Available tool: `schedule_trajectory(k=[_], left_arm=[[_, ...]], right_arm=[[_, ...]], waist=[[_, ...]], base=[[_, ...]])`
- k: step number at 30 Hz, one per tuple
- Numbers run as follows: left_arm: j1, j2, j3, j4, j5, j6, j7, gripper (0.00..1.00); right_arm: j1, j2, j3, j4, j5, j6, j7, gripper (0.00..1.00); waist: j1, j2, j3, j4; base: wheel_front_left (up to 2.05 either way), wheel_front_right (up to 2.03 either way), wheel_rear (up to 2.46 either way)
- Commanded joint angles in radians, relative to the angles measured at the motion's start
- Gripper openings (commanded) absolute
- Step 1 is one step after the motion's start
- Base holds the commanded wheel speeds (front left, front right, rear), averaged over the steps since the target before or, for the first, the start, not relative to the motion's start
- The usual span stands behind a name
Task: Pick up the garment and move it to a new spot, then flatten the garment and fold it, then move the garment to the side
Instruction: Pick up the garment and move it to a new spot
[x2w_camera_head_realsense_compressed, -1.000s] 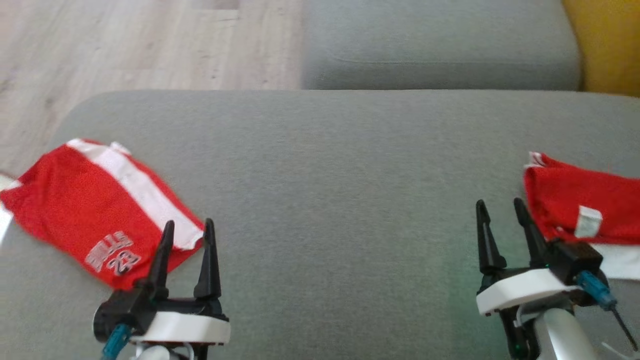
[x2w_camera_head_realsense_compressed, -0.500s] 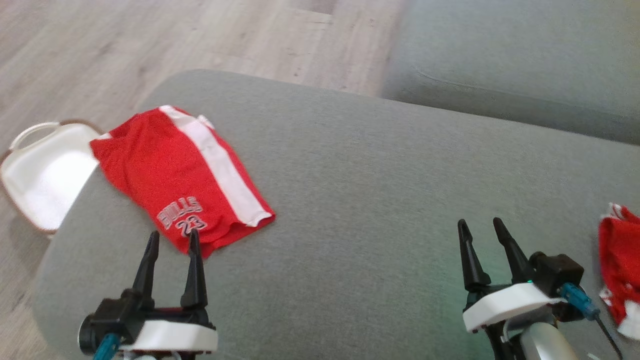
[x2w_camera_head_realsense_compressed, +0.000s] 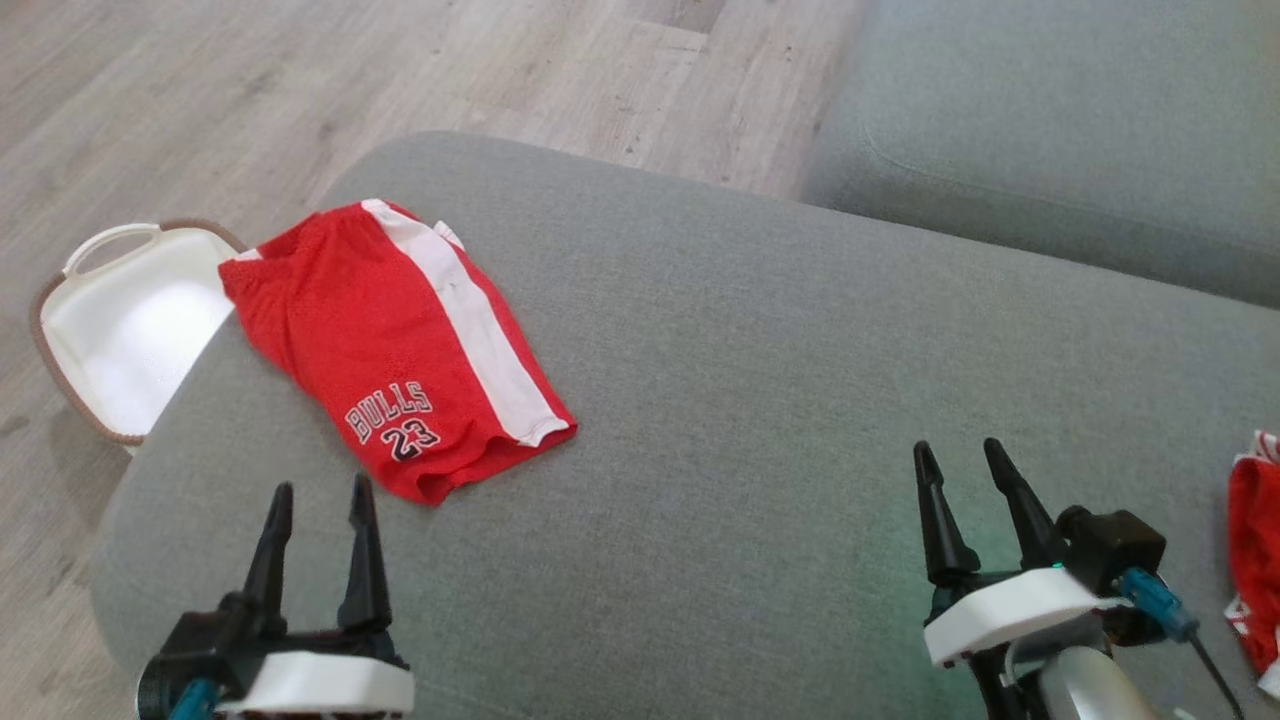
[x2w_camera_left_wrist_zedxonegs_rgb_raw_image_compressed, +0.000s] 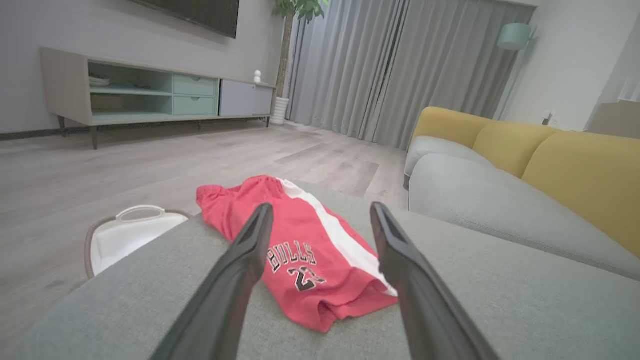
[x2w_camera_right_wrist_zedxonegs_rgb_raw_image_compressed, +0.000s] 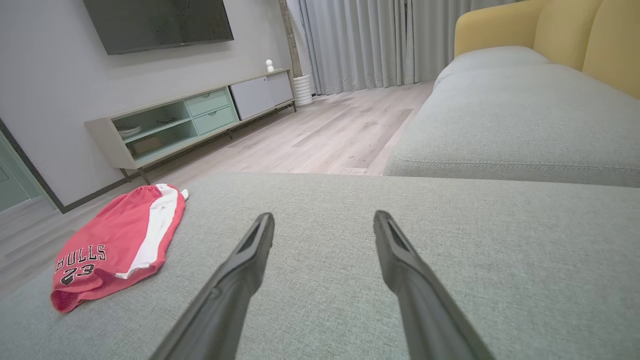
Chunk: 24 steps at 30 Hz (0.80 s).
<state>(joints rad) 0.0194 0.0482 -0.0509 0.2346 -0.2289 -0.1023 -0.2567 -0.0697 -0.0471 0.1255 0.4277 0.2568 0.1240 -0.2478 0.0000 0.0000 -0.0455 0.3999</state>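
Flat red shorts (x2w_camera_head_realsense_compressed: 400, 340) cover the left end of the grey cushion (x2w_camera_head_realsense_compressed: 780, 380); a second red garment (x2w_camera_head_realsense_compressed: 1255, 560) lies at its right edge. Between them the cushion is bare and open to reach across. A white basket (x2w_camera_head_realsense_compressed: 130, 340) stands on the wooden floor (x2w_camera_head_realsense_compressed: 300, 80) against the left corner. A farther grey seat (x2w_camera_head_realsense_compressed: 1050, 130) rises beyond.

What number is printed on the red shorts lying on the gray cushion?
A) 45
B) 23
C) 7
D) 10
B: the red shorts have the word BULLS with 23 under it, printed near the leg hem beside the white stripe.
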Motion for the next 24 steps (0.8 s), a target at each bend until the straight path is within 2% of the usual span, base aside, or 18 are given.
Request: schedule_trajectory(k=[1,4,8,13,14,17,24], left_arm=[[-0.047,0.002,0.043,-0.003,-0.018,0.003,-0.005,1.00],[-0.084,0.011,0.062,0.019,-0.037,0.003,-0.005,1.00],[-0.160,0.063,0.090,0.044,-0.044,0.008,0.039,1.00],[-0.282,0.157,0.114,0.093,-0.047,0.015,0.189,1.00],[-0.335,0.203,0.110,0.120,-0.042,0.009,0.257,1.00],[-0.416,0.270,0.103,0.173,-0.044,-0.003,0.345,1.00],[-0.584,0.362,0.024,0.352,-0.092,-0.026,0.522,1.00]], right_arm=[[-0.038,-0.003,0.020,-0.028,0.007,0.007,-0.013,1.00],[-0.051,-0.003,0.012,-0.045,-0.001,0.007,-0.009,1.00],[-0.080,-0.003,-0.008,-0.084,-0.017,0.007,0.011,1.00],[-0.112,-0.003,-0.036,-0.147,-0.046,0.007,0.041,1.00],[-0.123,-0.003,-0.040,-0.177,-0.060,0.007,0.056,1.00],[-0.144,-0.003,-0.055,-0.230,-0.092,0.007,0.084,1.00],[-0.194,-0.003,-0.113,-0.364,-0.142,0.007,0.150,1.00]], waist=[[0.0000,0.0000,0.013,-0.010],[0.0000,0.0000,0.048,-0.028],[0.0000,0.0000,0.112,-0.064],[0.0000,0.0000,0.197,-0.104],[0.0000,0.0000,0.231,-0.118],[0.0000,0.0000,0.282,-0.138],[0.0000,0.0000,0.378,-0.169]], base=[[0.00,0.00,0.00],[0.00,0.00,0.00],[0.00,0.00,0.00],[0.00,0.00,0.00],[0.00,0.00,0.00],[0.00,0.00,0.00],[0.00,0.00,0.00]])
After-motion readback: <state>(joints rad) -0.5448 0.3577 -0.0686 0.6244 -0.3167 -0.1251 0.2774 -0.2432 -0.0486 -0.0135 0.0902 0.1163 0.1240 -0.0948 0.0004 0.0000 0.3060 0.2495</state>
